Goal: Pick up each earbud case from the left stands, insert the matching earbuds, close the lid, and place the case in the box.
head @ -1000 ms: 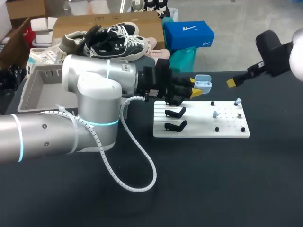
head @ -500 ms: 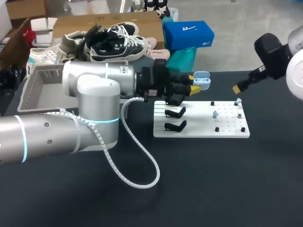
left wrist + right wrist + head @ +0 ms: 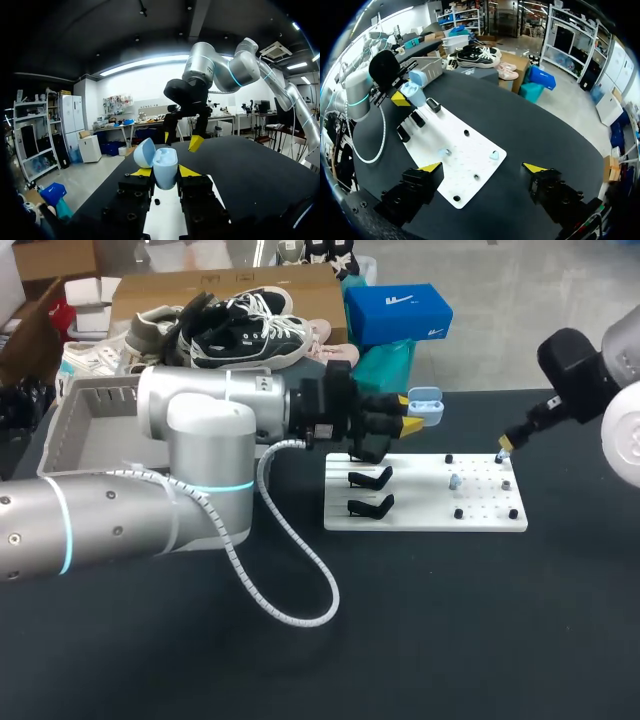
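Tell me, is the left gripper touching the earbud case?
Touching. The left wrist view shows the left gripper's yellow-tipped fingers pressing the open earbud case from both sides.

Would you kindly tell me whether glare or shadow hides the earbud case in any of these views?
Head view: even light and no glare, so the pale earbud case stands out against the dark table. Left wrist view: bright ceiling lights lie behind, yet the earbud case in the left gripper is well lit. Right wrist view: it is unshaded, beyond the white board.
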You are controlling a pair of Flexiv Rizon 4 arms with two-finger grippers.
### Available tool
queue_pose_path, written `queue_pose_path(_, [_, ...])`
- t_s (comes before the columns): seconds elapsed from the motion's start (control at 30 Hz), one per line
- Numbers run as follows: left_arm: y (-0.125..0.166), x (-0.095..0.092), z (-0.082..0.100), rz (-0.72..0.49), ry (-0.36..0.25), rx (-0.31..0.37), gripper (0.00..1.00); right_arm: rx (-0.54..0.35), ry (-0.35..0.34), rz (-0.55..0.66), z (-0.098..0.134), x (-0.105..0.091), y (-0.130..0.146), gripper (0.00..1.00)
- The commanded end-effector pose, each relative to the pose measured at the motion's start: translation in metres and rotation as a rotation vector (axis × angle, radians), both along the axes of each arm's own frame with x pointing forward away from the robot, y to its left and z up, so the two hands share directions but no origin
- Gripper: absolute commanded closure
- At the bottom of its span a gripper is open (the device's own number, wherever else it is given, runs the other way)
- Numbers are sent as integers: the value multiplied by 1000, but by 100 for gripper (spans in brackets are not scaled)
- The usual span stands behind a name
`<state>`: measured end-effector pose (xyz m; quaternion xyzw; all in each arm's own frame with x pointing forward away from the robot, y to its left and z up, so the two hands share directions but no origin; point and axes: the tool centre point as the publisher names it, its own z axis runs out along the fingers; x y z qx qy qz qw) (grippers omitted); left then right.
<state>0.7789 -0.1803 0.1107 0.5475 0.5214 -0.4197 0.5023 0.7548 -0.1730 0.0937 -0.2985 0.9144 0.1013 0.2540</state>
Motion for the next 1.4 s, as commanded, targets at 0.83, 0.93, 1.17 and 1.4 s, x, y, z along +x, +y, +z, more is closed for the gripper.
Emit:
queue_pose_path(0.83, [-1,1,0,1,-1,-1,100,-136,55,-97,-65,24,1,0])
queue_pose_path(0.93, [-1,1,0,1,-1,-1,100,-132,62,-112,-65,24,1,3])
queue_pose_path(1.17, [-1,1,0,1,-1,-1,100,-137,69,-129,-64,24,6,23])
queue_pose_path(1.4, [-1,1,0,1,-1,-1,100,-150,99,-145,-61,26,12,24])
